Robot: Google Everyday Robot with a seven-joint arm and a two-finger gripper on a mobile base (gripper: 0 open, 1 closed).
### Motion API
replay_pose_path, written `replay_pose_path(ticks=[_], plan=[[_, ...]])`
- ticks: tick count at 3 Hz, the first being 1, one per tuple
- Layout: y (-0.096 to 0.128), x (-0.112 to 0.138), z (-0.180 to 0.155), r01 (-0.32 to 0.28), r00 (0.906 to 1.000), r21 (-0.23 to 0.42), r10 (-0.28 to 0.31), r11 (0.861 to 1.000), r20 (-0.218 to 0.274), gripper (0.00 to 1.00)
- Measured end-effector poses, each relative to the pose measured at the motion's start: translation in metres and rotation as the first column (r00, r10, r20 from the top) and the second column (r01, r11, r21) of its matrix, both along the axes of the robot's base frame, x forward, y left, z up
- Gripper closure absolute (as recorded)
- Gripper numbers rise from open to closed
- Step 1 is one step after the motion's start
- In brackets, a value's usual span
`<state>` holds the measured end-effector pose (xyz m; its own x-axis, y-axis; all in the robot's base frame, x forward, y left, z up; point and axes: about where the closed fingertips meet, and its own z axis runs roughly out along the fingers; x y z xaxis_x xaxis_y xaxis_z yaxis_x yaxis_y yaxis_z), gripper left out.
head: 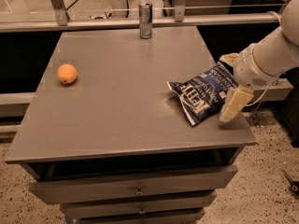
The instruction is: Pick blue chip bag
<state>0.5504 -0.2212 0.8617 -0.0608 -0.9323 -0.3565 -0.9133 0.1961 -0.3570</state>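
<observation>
- Claw is hanging spread, straddling the chip bag's right end.
- Bag is looking light, crinkly, slippery; pinching that end seems best.

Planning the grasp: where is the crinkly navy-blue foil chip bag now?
The navy-blue chip bag lies near the grey table's right edge in the camera view, its right end inside the open gripper.
</observation>
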Motion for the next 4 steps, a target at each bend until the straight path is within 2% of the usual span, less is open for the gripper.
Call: replay_pose_path(ticks=[1, 2, 3, 4], plan=[[-0.002, 0.014, -0.009, 0.006, 0.9998, 0.007, -0.006, 1.000, 0.016, 0.13], [-0.003, 0.019, -0.010, 0.012, 0.9995, 0.024, -0.012, 1.000, 0.028, 0.36], [0.006, 0.017, 0.000, -0.004, 0.9991, 0.053, 0.002, 0.999, 0.043, 0.59], [0.031, 0.008, 0.017, -0.055, 0.9968, 0.101, 0.049, 0.993, 0.063, 0.83]])
